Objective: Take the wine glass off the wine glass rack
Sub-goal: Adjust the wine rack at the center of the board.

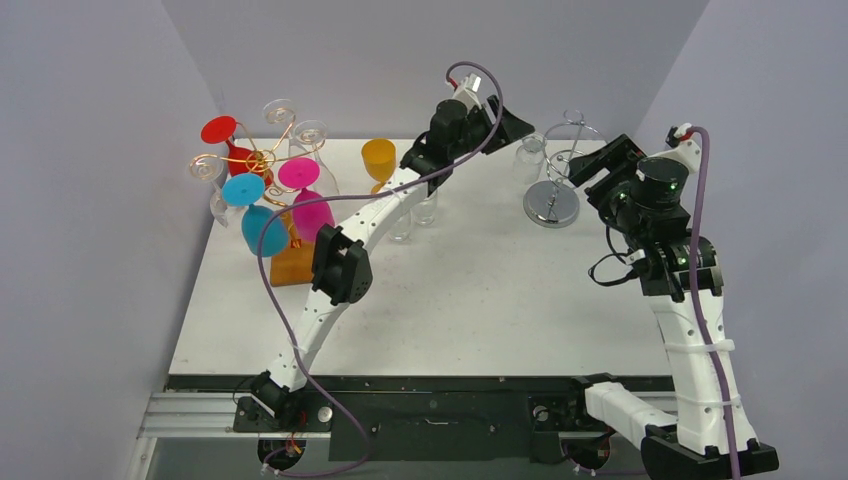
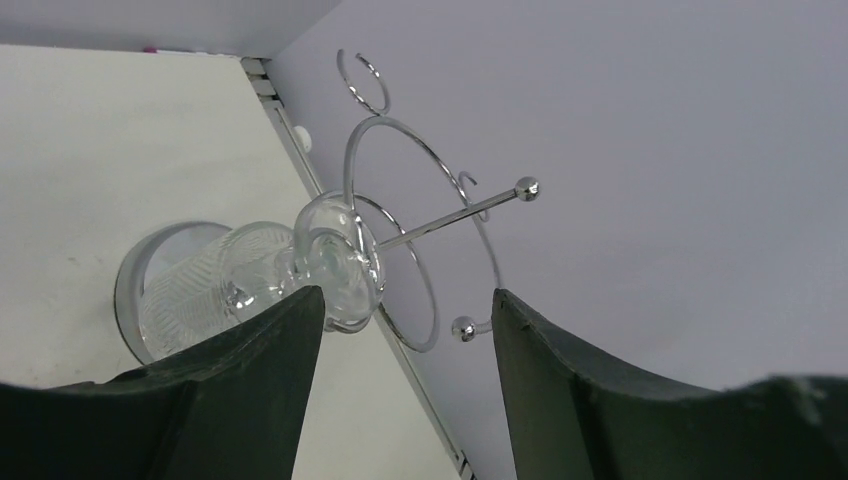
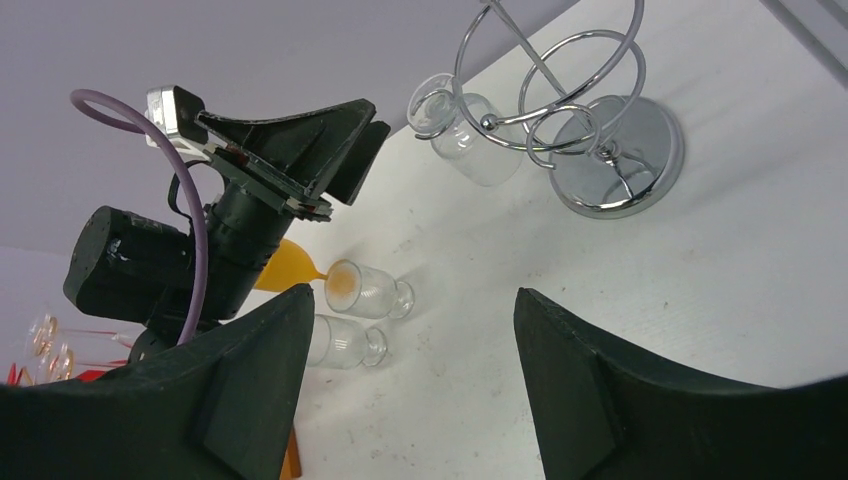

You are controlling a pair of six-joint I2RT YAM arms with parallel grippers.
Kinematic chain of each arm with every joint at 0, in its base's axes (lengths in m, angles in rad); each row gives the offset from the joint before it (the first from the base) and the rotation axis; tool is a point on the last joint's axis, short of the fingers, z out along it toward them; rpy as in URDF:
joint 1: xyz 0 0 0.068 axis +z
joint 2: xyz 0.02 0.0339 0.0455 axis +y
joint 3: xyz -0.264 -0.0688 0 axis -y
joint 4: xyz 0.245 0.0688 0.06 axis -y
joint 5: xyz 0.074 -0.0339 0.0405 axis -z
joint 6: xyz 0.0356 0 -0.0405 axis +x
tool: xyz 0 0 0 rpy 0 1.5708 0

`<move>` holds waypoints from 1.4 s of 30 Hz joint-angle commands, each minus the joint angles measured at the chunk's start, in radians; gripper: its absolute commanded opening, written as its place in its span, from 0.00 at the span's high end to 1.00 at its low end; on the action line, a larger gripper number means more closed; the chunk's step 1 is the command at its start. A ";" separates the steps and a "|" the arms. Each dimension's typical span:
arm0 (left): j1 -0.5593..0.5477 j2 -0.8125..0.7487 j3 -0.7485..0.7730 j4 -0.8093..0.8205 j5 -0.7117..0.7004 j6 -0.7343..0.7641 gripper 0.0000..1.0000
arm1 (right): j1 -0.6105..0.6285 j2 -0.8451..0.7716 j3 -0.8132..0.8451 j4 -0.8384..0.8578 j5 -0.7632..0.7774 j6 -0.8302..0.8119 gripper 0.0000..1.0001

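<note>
Clear ribbed glass point(image 3: 468, 140) hangs inverted and tilted, its foot caught in one wire loop of the chrome rack point(image 3: 650, 130). The rack stands upright on a round mirrored base, toward the table's point(image 3: 700, 300) far right.

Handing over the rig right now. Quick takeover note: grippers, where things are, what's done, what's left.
Left gripper: open, empty, aimed at the clear wine glass, which sits just beyond its fingertips.
Right gripper: open, empty, above the table, facing the chrome rack.
Glass: hangs by its foot on the chrome rack, on the side nearer the left arm.
Done: approach only, nothing gripped.
Left: close on the glass, slide it off the rack arm, set it on the table.
</note>
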 commanded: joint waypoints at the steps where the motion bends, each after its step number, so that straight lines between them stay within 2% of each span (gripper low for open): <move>1: -0.012 0.031 0.059 0.143 -0.036 -0.062 0.43 | -0.009 -0.023 -0.004 0.010 0.019 -0.010 0.31; 12: -0.018 0.040 0.031 0.155 -0.107 -0.073 0.47 | -0.012 -0.037 -0.003 -0.002 0.016 -0.015 0.31; 32: -0.029 0.092 0.028 0.194 -0.130 -0.142 0.49 | -0.023 -0.047 -0.014 -0.003 0.005 -0.016 0.31; 42: -0.037 0.109 0.033 0.217 -0.119 -0.188 0.55 | -0.028 -0.052 -0.028 0.001 0.000 -0.014 0.31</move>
